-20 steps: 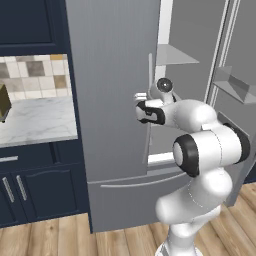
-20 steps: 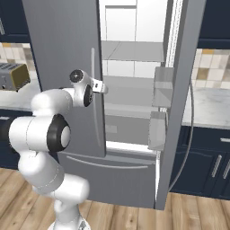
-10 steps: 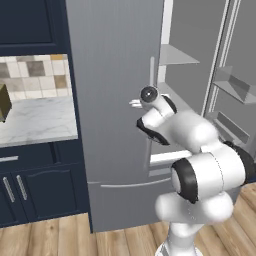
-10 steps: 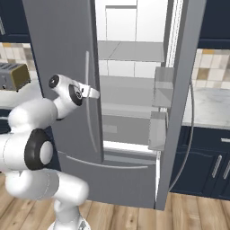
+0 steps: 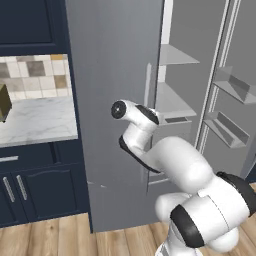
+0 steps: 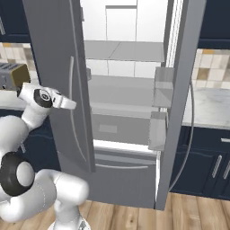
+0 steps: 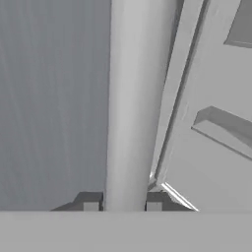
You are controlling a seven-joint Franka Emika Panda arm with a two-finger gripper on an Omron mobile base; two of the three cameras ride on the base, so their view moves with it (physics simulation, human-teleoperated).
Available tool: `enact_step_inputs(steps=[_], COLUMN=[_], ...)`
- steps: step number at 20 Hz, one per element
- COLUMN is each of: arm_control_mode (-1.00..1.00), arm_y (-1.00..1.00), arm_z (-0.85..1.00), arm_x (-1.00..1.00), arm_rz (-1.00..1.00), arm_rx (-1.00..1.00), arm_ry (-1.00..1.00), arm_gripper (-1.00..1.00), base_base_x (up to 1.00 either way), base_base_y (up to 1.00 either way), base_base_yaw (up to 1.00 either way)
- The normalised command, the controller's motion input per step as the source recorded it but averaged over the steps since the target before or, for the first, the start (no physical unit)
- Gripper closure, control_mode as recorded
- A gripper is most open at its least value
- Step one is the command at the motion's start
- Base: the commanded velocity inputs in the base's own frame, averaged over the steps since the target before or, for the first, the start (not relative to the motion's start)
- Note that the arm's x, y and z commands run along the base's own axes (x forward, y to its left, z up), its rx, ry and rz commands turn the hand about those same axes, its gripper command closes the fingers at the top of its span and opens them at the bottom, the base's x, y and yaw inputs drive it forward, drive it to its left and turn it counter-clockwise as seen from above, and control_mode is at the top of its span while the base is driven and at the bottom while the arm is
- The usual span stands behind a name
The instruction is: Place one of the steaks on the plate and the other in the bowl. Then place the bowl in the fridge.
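The grey fridge stands straight ahead, and its pale shelves show between the two doors. My gripper is shut on the long vertical handle of the left door, which fills the gap between the two fingertips. From the right base view the hand reaches the handle at about mid-height, with the gripper against it. The left door stands partly swung out. The steaks, the plate and the bowl are out of view.
The right fridge door stands wide open with door bins on its inside. A marble counter over navy cabinets lies to the left, with a toaster on it. Another counter sits to the right.
My hand has swung to the left while holding the handle, and the left fridge door has come further out with it. The jaws closed slightly at first, then held still.
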Motion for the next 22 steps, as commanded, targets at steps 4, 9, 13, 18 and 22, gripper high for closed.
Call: enact_step_inputs(steps=[4,9,13,18,22], arm_control_mode=[-1.0,-1.0,-1.0,-1.0,-1.0], arm_y=[0.44,0.59,0.83,0.45,0.0], arm_z=[0.11,0.0,0.0,0.0,0.0], arm_x=[-0.7,-0.82,-0.68,-0.23,0.0], arm_rz=[-0.28,-0.24,-0.22,-0.12,0.0], arm_rx=[0.01,0.01,-0.04,-0.01,0.01], arm_ry=[0.03,0.0,0.01,0.0,0.0], arm_gripper=[1.0,1.0,1.0,-1.0,-1.0], base_base_x=[0.0,0.0,0.0,0.0,0.0], base_base_y=[0.0,0.0,0.0,0.0,0.0], base_base_yaw=[0.0,0.0,0.0,0.0,0.0])
